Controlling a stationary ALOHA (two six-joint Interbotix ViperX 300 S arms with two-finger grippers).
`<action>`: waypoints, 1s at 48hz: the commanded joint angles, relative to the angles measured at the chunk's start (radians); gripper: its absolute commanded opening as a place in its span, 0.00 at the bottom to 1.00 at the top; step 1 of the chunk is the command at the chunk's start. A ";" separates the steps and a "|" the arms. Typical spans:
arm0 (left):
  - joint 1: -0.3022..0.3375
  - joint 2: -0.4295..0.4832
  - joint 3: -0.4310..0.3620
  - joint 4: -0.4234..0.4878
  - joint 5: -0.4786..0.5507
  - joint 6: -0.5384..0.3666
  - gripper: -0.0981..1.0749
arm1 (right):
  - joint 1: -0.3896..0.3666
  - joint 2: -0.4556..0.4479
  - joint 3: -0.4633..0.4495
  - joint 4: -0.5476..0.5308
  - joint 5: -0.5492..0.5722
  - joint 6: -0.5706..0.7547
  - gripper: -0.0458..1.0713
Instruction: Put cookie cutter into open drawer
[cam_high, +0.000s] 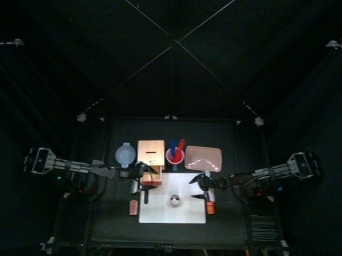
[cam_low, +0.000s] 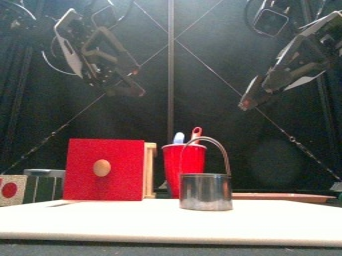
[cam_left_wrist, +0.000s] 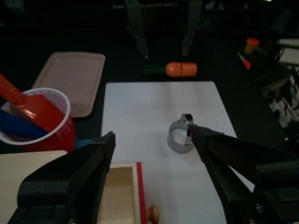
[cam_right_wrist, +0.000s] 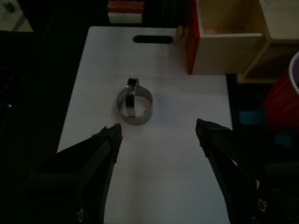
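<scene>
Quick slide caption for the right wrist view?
Right gripper, jaws open, hovers beside the cookie cutter on the white mat; open drawer beyond.

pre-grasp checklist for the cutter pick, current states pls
1. Cutter free on the white mat, nothing touching it: ok.
2. Right gripper open and empty: ok.
3. Left gripper open and empty: ok.
4. Both grippers raised clear above the cutter, per front view: ok.
5. Drawer pulled out of the box, inside bare where it shows: ok.
6. Red cup stands close behind the cutter in the front view; whether it blocks the path to the drawer: cannot tell.
</scene>
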 joint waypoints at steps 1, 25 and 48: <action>-0.012 0.060 -0.071 0.002 0.005 -0.002 0.94 | -0.003 -0.021 -0.002 0.005 0.006 0.002 0.92; -0.075 0.308 -0.336 -0.003 0.298 -0.002 0.94 | -0.003 -0.032 0.020 0.009 0.038 0.003 0.92; -0.101 0.423 -0.448 -0.040 0.396 -0.009 0.94 | -0.002 -0.034 0.051 0.038 0.038 0.003 0.92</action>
